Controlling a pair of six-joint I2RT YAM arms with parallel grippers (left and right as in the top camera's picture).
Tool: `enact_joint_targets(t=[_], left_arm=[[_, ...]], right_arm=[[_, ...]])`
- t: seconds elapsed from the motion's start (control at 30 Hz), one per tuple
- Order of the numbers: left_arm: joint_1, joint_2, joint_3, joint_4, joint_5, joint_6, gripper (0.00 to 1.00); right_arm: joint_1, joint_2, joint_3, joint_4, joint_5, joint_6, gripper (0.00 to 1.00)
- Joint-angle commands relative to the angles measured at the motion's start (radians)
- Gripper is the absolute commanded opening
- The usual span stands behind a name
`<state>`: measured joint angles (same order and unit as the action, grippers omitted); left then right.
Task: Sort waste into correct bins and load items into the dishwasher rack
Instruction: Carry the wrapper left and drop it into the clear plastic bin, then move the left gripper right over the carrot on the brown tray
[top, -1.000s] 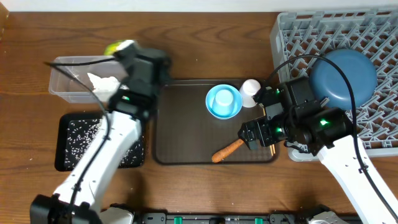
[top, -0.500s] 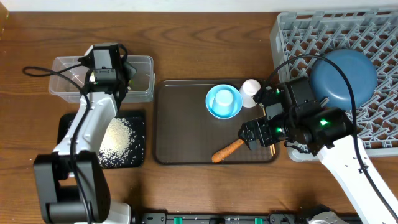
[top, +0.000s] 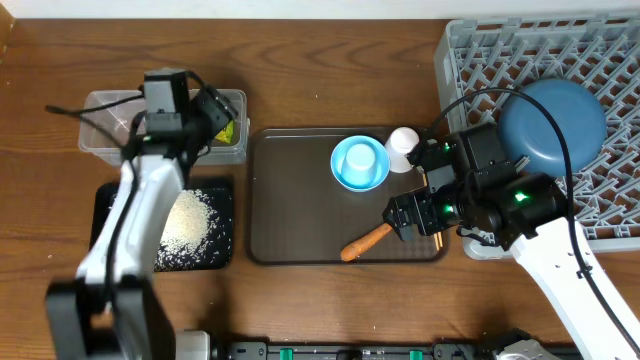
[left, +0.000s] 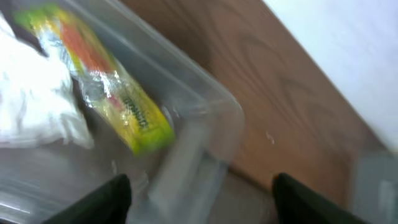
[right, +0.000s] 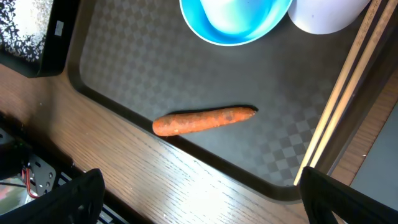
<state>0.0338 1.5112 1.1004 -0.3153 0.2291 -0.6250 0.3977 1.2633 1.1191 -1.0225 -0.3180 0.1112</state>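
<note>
On your left gripper (left: 202, 196) the jaws stand wide and empty above the clear tub (left: 208, 115), with the foil wrapper (left: 106, 87) inside, so lift straight up. The right gripper (right: 214, 193) has wide jaws too; lower them squarely across the carrot (right: 202, 120).

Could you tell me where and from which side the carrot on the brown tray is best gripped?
Take the carrot at its middle, from straight above, jaws closing across its narrow width. It lies flat on the brown tray, nothing touching it, and the open right gripper hangs near it.
</note>
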Motion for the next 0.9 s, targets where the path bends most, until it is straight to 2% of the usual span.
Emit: enact_joint_targets(t=[0.0,0.17,0.43,0.7,0.87], left_arm=[[-0.003,-0.147,0.002,-0.134,0.183,0.098,0.81],[-0.038,-0.285,0.002,-0.437,0.208,0.248,0.83],[-0.122,-0.323,-0.003,-0.754,0.205,0.376,0.83],[-0.270,-0.322,-0.077,-0.790,0.204,0.403,0.83],[-0.364,-0.322,-0.119,-0.750,0.204,0.350,0.83]], right_arm=[[0.021,0.005,0.009,0.001,0.000,0.000,0.99],[0.021,0.005,0.009,0.000,0.000,0.000,0.99],[0.021,0.005,0.009,0.000,0.000,0.000,0.99],[0.021,0.005,0.009,0.001,0.000,0.000,0.99],[0.021,0.005,0.009,0.000,0.000,0.000,0.99]])
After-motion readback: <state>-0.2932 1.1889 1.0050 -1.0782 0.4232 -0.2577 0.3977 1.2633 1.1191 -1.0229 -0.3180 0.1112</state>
